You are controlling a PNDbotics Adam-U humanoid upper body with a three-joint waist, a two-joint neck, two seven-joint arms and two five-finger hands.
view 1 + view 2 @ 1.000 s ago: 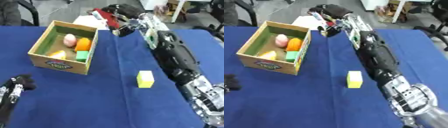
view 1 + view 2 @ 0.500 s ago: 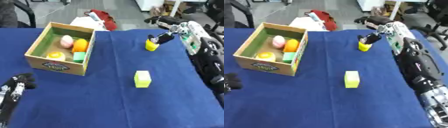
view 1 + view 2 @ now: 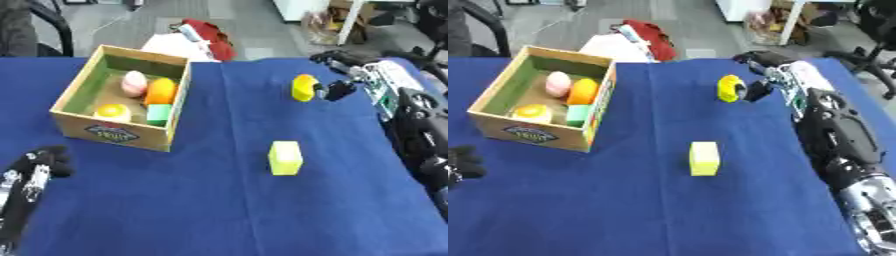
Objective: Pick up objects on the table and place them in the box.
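- Left eye view: right hand sits right of the box, fingers open beside a yellow object (contact unclear); yellow block lies nearer.
- Right eye view: left hand shows below the box, grip unclear.

We look down from the robot's head with two eyes set side by side, facing forward over the blue table toward the room's floor at the top. Both eyes see nearly the same things: the box on the left, the yellow block in the middle. In the right eye everything sits a little further left (the box most clearly), and the table fills most of each view
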